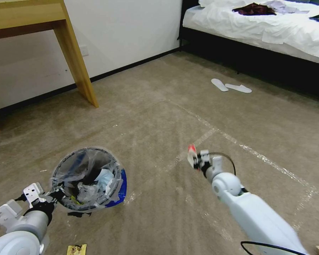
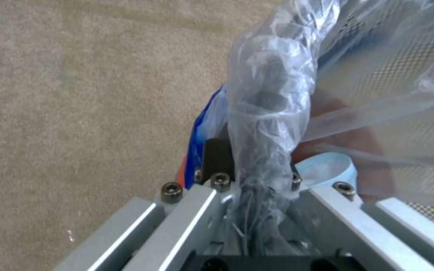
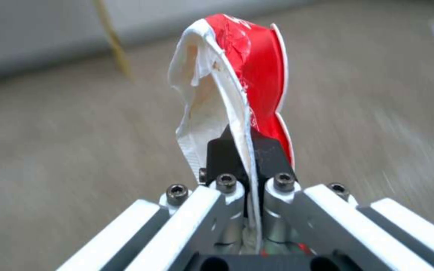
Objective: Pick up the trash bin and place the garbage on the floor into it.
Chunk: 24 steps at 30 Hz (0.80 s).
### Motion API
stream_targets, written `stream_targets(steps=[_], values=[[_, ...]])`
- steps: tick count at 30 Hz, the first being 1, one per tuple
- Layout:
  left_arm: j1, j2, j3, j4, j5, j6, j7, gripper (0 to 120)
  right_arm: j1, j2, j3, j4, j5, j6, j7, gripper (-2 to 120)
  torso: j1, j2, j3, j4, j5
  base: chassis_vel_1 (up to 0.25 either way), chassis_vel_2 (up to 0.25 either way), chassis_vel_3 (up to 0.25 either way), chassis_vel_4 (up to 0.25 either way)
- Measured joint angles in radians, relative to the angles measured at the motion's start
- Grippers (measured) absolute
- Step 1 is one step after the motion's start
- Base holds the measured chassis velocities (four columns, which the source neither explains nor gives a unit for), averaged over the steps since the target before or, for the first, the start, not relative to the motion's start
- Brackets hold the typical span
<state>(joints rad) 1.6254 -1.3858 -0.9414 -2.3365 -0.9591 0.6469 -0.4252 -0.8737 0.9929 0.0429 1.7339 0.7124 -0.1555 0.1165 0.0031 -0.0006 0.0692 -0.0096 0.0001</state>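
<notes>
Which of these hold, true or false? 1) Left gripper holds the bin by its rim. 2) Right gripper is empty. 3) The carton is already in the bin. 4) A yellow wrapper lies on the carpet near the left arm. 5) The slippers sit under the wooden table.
1) True: the left gripper is shut on the plastic-lined rim of the trash bin.
2) False: the right gripper is shut on a crushed red-white carton.
3) False: the carton is held to the bin's right, apart from it.
4) True: yellow wrapper.
5) False: the slippers lie beside the bed.
</notes>
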Motion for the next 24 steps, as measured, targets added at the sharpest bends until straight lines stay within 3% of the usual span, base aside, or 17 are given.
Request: stream_targets(steps=[2, 5, 11, 16, 24], values=[[0.0, 0.001, 0.0, -0.001, -0.001, 0.0, 0.0, 1, 0.003, -0.004, 0.0, 0.016, 0.005, 0.014, -0.01, 0, 0.0, 0.0, 0.0, 0.0, 0.0, 0.0, 0.0, 0.0, 0.0], [-0.002, 0.015, 0.007, -0.004, -0.009, 0.004, -0.002, 1, 0.049, -0.033, -0.016, 0.137, 0.115, 0.096, -0.078, 0, 0.0, 0.0, 0.0, 0.0, 0.0, 0.0, 0.0, 0.0, 0.0], [-0.014, 0.018, 0.019, -0.003, -0.01, 0.01, -0.003, 1, 0.106, -0.049, -0.056, 0.256, 0.215, 0.098, -0.096, 0, 0.0, 0.0, 0.0, 0.0, 0.0, 0.0, 0.0, 0.0, 0.0], [-0.029, 0.018, 0.035, 0.003, -0.01, 0.017, -0.004, 1, 0.253, -0.065, -0.222, 0.442, 0.393, 0.014, -0.02, 0, 0.0, 0.0, 0.0, 0.0, -0.0002, 0.0, 0.0, 0.0, 0.0], [-0.033, 0.017, 0.037, 0.006, -0.01, 0.019, -0.004, 1, 0.44, -0.023, -0.465, 0.481, 0.584, -0.081, 0.139, 0, 0.0, 0.0, 0.0, 0.0001, -0.0001, 0.0, 0.0, 0.0, 0.0]])
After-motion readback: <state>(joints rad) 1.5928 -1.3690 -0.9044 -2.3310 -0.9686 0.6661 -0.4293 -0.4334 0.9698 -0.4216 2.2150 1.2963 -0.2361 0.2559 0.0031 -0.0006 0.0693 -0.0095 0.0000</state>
